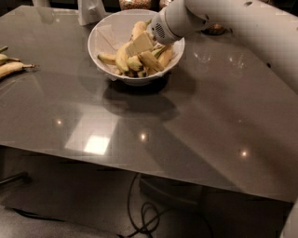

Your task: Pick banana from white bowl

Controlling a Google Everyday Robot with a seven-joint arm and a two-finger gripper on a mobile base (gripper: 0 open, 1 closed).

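Observation:
The white bowl [100,35] stands at the back middle of the grey table and holds several yellow bananas on a white paper lining. A long, gently curved banana [122,56] lies at the middle of the pile, with shorter ones around it. My gripper [139,46] reaches in from the right on a white arm and sits at about the height of the bowl's rim, just above the pile and next to the curved banana. It hides part of the bananas beneath it.
Loose bananas [10,67] lie at the table's left edge. A white object [91,11] and a glass jar [135,3] stand behind the bowl. The table's front edge [139,169] runs across the lower view, with cables [146,216] on the floor below.

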